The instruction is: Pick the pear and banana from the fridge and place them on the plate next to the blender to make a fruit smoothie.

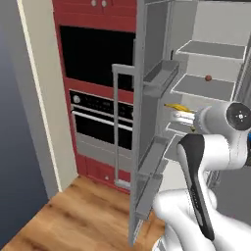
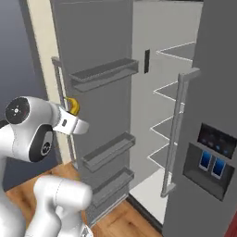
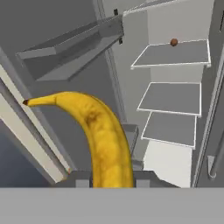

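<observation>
Woodgrain floor [image 1: 73,211] runs along the left of the left base view, below a cream wall edge [image 1: 41,98] and the black built-in oven [image 1: 100,115] set in red cabinetry. Right of the oven the fridge [image 1: 147,122] stands with its left door swung open, the long vertical bar handle [image 1: 116,127] facing out and grey door bins on the inner side. Just past that door edge the robot's white forearm reaches up from the lower right, and at its end the gripper [image 1: 177,112] is closed narrowly on the banana [image 1: 177,106], whose yellow end pokes out toward the door. In the hand view the banana [image 3: 98,135] rises from between the finger tips and curves up and left to a dark tip, in front of the open door's upper bin [image 3: 74,41]. From the right base view the yellow fruit [image 2: 73,106] shows beside the white hand [image 2: 69,121], held in the air in front of the open door. Further right, inside the fridge, white shelves step down one under another, and on an upper shelf [image 1: 206,88] sits the pear [image 1: 208,78], a small orange-brown ball well apart from the gripper; the hand view shows it [image 3: 174,42] near the back edge of its shelf. At the far right of the right base view, the closed door carries the blue-lit dispenser panel [image 2: 213,155] and a second bar handle [image 2: 176,134].
</observation>
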Controlling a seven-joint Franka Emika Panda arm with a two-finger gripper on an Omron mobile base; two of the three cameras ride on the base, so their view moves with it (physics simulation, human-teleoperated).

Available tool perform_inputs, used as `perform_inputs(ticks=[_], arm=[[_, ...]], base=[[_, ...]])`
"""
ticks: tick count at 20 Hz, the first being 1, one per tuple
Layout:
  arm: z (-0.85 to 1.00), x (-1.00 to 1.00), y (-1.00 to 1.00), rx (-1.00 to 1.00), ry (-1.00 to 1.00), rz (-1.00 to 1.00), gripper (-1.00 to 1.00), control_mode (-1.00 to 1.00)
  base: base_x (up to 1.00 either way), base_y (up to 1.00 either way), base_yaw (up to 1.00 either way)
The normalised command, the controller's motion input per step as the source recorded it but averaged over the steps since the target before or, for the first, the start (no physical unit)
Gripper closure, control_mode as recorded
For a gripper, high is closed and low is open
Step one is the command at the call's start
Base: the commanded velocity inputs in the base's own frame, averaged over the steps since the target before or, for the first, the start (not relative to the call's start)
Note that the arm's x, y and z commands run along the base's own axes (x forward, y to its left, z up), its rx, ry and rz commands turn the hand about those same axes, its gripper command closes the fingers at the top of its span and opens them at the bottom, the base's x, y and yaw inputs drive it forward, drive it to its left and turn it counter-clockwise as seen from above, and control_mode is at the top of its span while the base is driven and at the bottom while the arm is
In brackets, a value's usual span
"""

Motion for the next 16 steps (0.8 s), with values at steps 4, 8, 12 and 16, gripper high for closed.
perform_inputs(ticks=[4,8,12,16], arm=[[0.0,0.0,0.0,0.0,0.0,0.0,1.0,1.0],[0.0,0.0,0.0,0.0,0.0,0.0,1.0,1.0],[0.0,0.0,0.0,0.0,0.0,0.0,1.0,1.0],[0.0,0.0,0.0,0.0,0.0,0.0,1.0,1.0]], base=[[-0.26,0.07,1.0],[-0.14,0.13,1.0],[-0.19,0.34,1.0],[-0.27,0.53,0.97]])
